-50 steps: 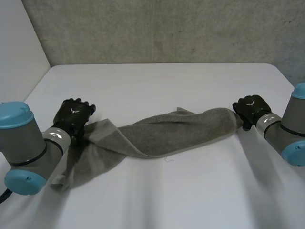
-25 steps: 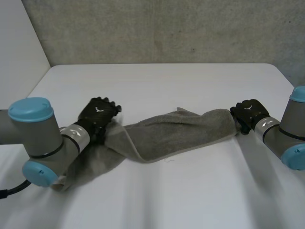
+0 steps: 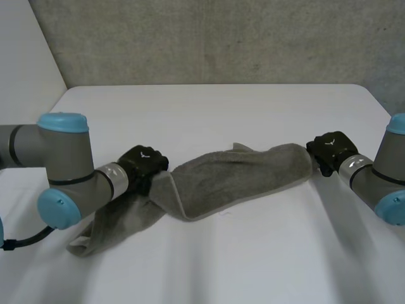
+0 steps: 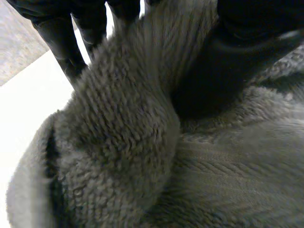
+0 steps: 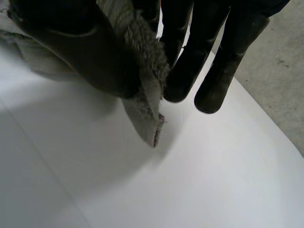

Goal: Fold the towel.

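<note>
Across the white counter (image 3: 209,107) the grey towel (image 3: 234,177) lies as one long, bunched band, running from our left hand (image 3: 144,163) to our right hand (image 3: 329,149). Between the hands it sags onto the surface and is not pulled taut. Behind the left hand a loose tail trails flat beneath our left arm (image 3: 69,183). We judge that we hold the cloth at two points so it can be lifted and spread out between the hands. The slack in the middle should draw out as the hands part.

Our left hand is closed on the towel. In its wrist view the thumb (image 4: 232,61) presses into a thick roll of pile, with the fingers (image 4: 61,38) on the far side of that roll. So a gathered bundle sits in the grip, not a single edge.

Our right hand pinches the opposite end, a thin edge clamped between its thumb (image 5: 71,42) and fingers (image 5: 209,66). A small corner (image 5: 154,130) hangs free below the fingertips, close to the counter. We think the bundled left grip could leave the fold uneven.
</note>
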`<state>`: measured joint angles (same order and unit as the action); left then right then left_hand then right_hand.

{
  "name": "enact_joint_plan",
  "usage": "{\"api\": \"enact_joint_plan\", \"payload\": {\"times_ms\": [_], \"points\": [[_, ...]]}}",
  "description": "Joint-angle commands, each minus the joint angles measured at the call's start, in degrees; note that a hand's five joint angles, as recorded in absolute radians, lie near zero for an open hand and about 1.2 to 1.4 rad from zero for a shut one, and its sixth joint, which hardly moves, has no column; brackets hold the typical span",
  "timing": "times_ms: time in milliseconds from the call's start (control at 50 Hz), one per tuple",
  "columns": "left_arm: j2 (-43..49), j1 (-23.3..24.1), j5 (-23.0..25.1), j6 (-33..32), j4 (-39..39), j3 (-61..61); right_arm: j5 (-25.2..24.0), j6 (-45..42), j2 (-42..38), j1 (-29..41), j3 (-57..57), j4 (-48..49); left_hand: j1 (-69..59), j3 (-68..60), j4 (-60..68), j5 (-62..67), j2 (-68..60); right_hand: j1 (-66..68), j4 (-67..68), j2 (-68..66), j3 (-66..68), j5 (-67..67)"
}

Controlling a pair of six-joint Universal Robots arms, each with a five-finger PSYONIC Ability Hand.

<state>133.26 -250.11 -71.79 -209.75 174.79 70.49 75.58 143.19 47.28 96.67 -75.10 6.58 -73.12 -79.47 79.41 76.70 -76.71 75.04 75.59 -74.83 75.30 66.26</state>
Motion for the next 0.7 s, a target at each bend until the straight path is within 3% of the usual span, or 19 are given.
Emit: {"api": "enact_joint_plan", "payload": {"times_ms": [20,120,200,280,400,420,460,500,580,620,700], "points": [[-6.3,0.1,-0.5,0.9,0.7,-0.1,-0.2,2.7,4.2,0.0,0.3,-2.3,-4.6,1.8,-1.7,-9.0,-1.0,5.0,4.4,-5.2,4.7,3.7],[-12.9,0.0,-3.0,2.9,1.8,-0.2,-1.0,9.9,10.4,0.1,1.1,-3.7,-4.6,1.8,-1.7,-9.0,-1.0,5.0,4.4,-5.2,4.7,3.7],[-19.3,-0.5,-6.8,8.6,4.2,-0.3,-3.1,16.6,18.8,-0.2,2.8,-5.5,-4.6,1.8,-1.7,-9.0,-1.0,5.0,4.4,-5.2,4.7,3.7],[-25.6,-0.9,-9.4,12.4,4.4,-0.6,-4.4,18.5,24.6,-0.4,4.4,-8.9,-4.6,1.8,-1.7,-9.0,-1.0,5.0,4.4,-5.2,4.7,3.7],[-31.6,-2.0,-9.7,13.5,3.8,3.3,-6.1,18.8,32.8,-0.4,10.1,-19.5,-0.4,6.0,-5.9,-13.2,3.2,5.0,4.4,-5.2,4.7,3.7],[-31.7,-2.0,-9.7,13.5,3.8,3.3,-6.5,18.4,33.8,-0.3,11.2,-22.4,-0.3,6.0,-5.9,-13.2,3.2,5.0,4.4,-5.2,4.7,3.7],[-34.1,-2.5,-9.2,13.3,3.5,8.1,-6.8,18.0,34.5,-0.3,12.0,-25.5,15.4,21.7,-21.7,-29.0,19.0,5.0,4.4,-5.2,4.7,3.7],[-34.7,-2.7,-9.0,13.2,3.3,11.0,-7.6,15.5,34.4,-0.2,12.6,-32.8,19.8,26.2,-26.1,-33.4,23.4,5.0,4.4,-5.2,4.7,3.7],[-34.8,-2.8,-7.5,13.1,3.3,18.5,-8.4,9.5,33.1,0.5,11.5,-38.2,28.2,34.6,-34.5,-41.8,31.8,5.0,4.4,-5.2,4.7,3.7],[-34.6,-2.8,-7.0,13.0,3.3,20.2,-7.3,2.0,29.8,2.4,11.2,-41.3,31.7,38.1,-38.0,-45.3,35.3,5.0,4.4,-5.2,4.7,3.7],[-33.8,-2.9,-5.6,13.0,3.6,22.8,-6.1,-0.6,26.6,4.8,12.4,-41.5,32.3,38.6,-38.6,-45.9,35.9,5.0,4.4,-5.2,4.7,3.7]]}}
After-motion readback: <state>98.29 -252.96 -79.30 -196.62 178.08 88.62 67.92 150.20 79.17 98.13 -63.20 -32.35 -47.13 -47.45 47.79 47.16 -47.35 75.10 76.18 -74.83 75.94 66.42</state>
